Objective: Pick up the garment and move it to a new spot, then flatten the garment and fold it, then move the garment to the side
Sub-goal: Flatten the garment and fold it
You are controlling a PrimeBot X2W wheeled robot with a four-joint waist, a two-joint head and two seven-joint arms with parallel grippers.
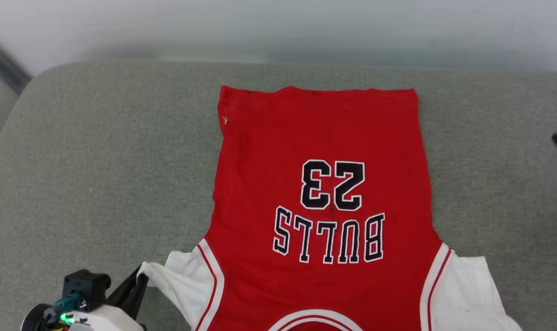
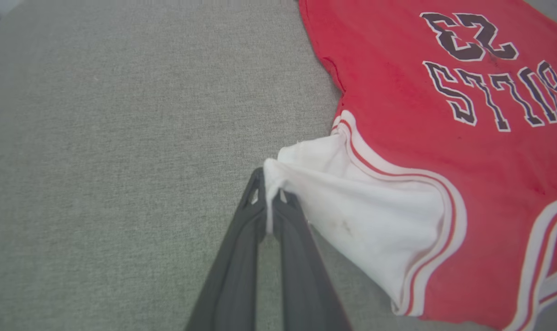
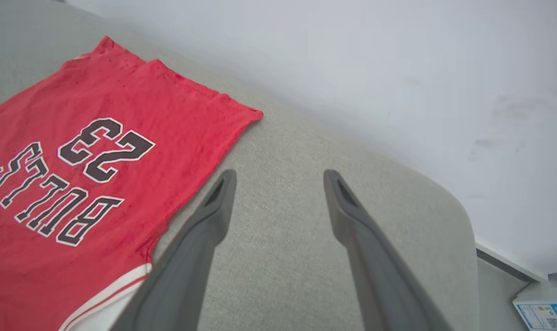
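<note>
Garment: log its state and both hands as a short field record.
garment: red body spread flat, "BULLS 23" print facing up, hem toward the far edge
surface: grey cushion
left hand: shut, pinching the outer edge of the white sleeve
right hand: open, holding nothing, beside the garment's other side
fold: not yet begun

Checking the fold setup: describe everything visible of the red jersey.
The garment is a red, soft-fabric jersey shirt with white short sleeves, red-white striped trim and a black, white-outlined "BULLS 23" print facing up. It lies spread flat on the grey upholstered surface, hem away from the robot. The left claw is shut on the edge of one white sleeve, bunching it.
</note>
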